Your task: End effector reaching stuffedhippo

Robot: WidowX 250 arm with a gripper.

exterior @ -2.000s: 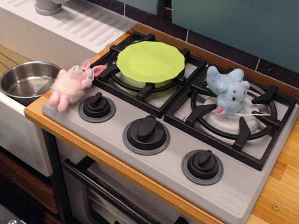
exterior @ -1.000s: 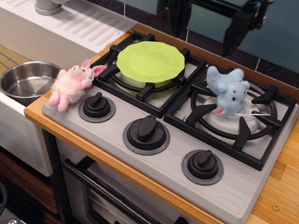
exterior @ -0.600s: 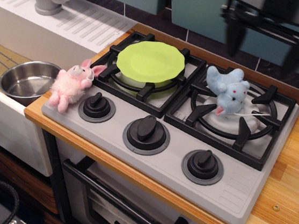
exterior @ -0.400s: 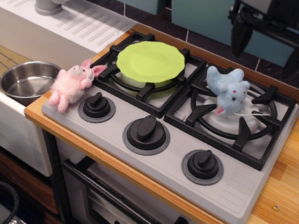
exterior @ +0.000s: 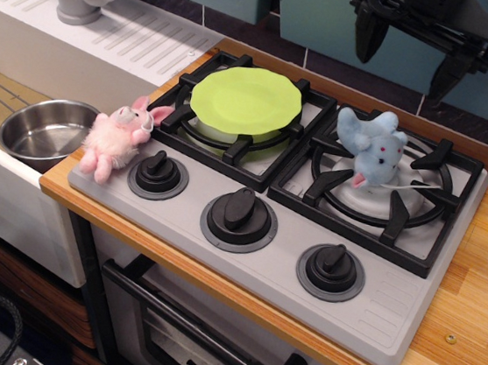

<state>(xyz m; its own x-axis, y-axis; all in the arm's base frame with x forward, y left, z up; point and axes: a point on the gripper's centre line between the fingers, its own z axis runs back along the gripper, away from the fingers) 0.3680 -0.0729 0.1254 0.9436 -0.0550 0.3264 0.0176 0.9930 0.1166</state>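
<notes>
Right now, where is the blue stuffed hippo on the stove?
The stuffedhippo lies on the black grate of the right-hand burner, right of the green plate and below the end effector, whose fingers hang apart above it.

Stuffedhippo (exterior: 373, 150): soft blue plush. Pink toy (exterior: 119, 137): fluffy plush. Pan (exterior: 43, 128): shiny metal. Plate (exterior: 246, 100): smooth green plastic. Countertop (exterior: 467, 331): wood. Grates (exterior: 404, 205): matt black.

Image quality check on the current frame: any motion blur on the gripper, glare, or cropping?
In the observation.image view: the end effector is fairly sharp, with no obvious smear, though its upper part is cut off by the top edge. The stuffedhippo and green plate are in focus under soft, even light. Mild reflections show inside the steel pot; no strong glare elsewhere.
</notes>
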